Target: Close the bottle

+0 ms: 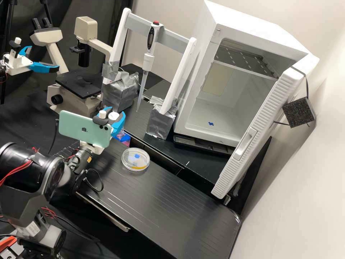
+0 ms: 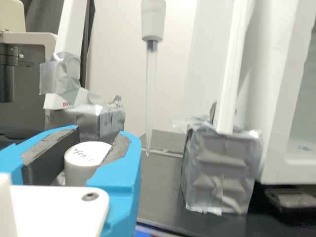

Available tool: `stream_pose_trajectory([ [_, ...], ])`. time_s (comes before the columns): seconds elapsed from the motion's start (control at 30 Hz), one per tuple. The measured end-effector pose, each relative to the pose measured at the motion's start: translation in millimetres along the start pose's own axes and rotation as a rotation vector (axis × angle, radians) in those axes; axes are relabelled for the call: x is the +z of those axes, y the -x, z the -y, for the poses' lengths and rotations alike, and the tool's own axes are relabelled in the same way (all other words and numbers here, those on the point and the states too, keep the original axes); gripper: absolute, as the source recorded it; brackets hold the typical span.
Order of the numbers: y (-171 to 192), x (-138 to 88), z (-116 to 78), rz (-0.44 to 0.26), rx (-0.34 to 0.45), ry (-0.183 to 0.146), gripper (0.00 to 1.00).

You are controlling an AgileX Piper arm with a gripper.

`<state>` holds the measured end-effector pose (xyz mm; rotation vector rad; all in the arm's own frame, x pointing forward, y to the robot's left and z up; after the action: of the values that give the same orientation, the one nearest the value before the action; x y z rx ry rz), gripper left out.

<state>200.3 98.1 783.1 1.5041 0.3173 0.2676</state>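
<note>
1. Across the lower middle of the high view, the black bench [image 1: 172,208] is stretched; the cap is best turned about an axis square to it.
2. At the upper right, the open white cabinet [image 1: 251,30] can be left alone.
3. At the upper centre, the pipette stand [image 1: 174,37] is set behind the work. Its hanging pipette [image 1: 147,62] should be given room if any lift is made.
4. Left of centre, the green phone [image 1: 84,127] is carried on the arm, so its swing should be allowed for when the wrist is turned.
5. Beside it, the gripper [image 1: 114,115] is judged to be drawn in on the cap, which lies between its two pads. An even, moderate squeeze is called for, as a loose one might slip.
6. Near the centre, the petri dish [image 1: 135,159] should not be brushed on withdrawal.
7. At the lower left of the wrist view, the white bottle cap [image 2: 83,160] is seen. Whether it is tightened cannot be told; light downward pressure and short, level turns are advised, lest the threads be crossed.
</note>
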Motion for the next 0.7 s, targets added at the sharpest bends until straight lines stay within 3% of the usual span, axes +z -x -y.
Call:
stream_pose_trajectory([
  [0.07, -4.8, 0.3, 1.5, 0.006, -0.003, 0.015, 0.0],
  [0.7, -28.3, 17.6, 24.9, 0.108, -0.098, 0.024, 0.0],
])
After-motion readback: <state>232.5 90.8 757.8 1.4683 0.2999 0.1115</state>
